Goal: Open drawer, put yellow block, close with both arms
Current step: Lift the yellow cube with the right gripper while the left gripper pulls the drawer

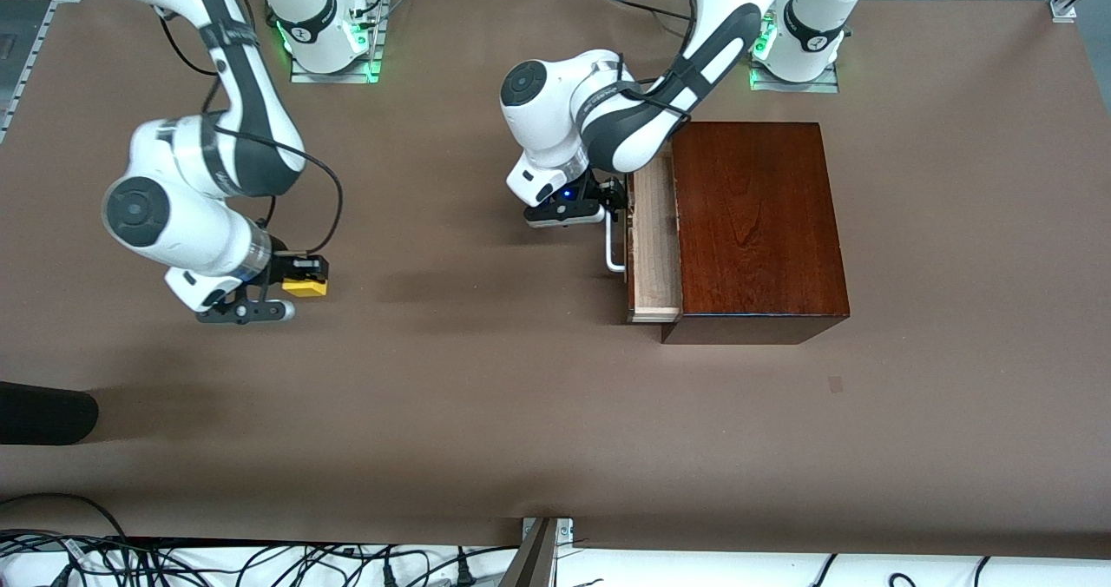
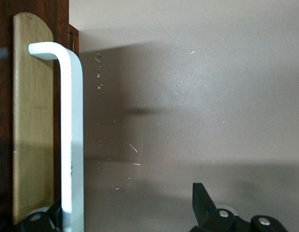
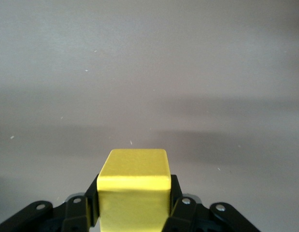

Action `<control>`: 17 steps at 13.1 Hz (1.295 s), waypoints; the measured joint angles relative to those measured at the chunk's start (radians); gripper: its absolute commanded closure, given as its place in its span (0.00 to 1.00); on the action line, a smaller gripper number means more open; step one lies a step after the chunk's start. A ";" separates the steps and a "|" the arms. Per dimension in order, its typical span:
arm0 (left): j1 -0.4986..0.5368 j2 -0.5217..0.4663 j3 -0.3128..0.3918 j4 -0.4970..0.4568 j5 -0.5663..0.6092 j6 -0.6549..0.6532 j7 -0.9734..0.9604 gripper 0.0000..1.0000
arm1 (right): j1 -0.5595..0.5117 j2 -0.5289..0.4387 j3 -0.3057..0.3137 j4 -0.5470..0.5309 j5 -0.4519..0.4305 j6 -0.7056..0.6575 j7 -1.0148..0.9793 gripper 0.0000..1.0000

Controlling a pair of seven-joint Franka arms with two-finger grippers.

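beside the wooden box (image 1: pixel 758 222) — drawer (image 1: pixel 654 240) out toward the left arm's end.

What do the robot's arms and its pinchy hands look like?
Both arms are glossy white with black joint sections, black cables strapped along them, and green lights at their bases. The left end effector and right end effector are black, each with two fingers and small silver screws.
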 measured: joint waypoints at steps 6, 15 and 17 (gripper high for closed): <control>-0.017 0.017 -0.002 0.045 -0.015 0.003 0.000 0.00 | -0.002 -0.009 -0.027 0.112 0.000 -0.149 -0.040 0.96; -0.065 0.057 -0.020 0.189 -0.028 -0.170 0.104 0.00 | -0.003 -0.047 -0.040 0.176 0.000 -0.254 -0.057 0.96; -0.086 0.057 -0.020 0.237 -0.025 -0.240 0.117 0.00 | -0.004 -0.048 -0.050 0.210 -0.001 -0.300 -0.075 0.96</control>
